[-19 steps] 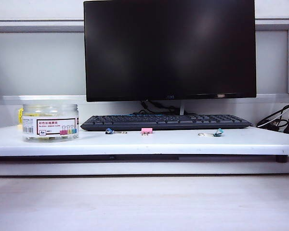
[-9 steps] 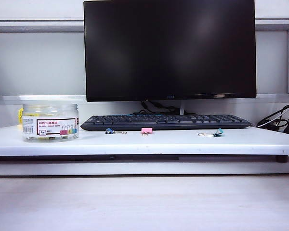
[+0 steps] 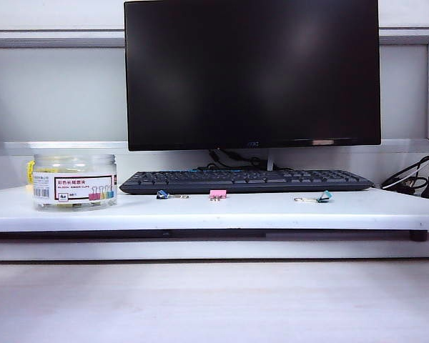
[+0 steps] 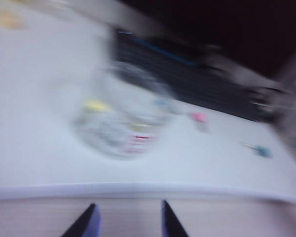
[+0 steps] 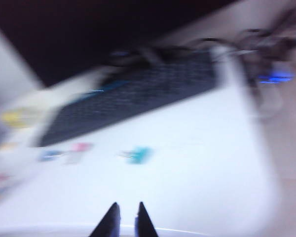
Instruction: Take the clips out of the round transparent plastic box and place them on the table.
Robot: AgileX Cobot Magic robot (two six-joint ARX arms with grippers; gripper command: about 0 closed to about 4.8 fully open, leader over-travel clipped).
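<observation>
Clear round transparent plastic box (image 3: 74, 182) upright on table (image 3: 222, 212); left end effector (image 4: 128, 222) apart, right end effector (image 5: 126, 219) together.

The round transparent plastic box (image 3: 74, 182) stands upright near the left end of the white worktop (image 3: 257, 211), close to its front edge. It is a squat clear jar with a white label showing a barcode, a red band and small coloured clip pictures. Yellow clips (image 3: 57, 204) lie inside it on the bottom, seen dimly through the wall; their number cannot be told.
</observation>
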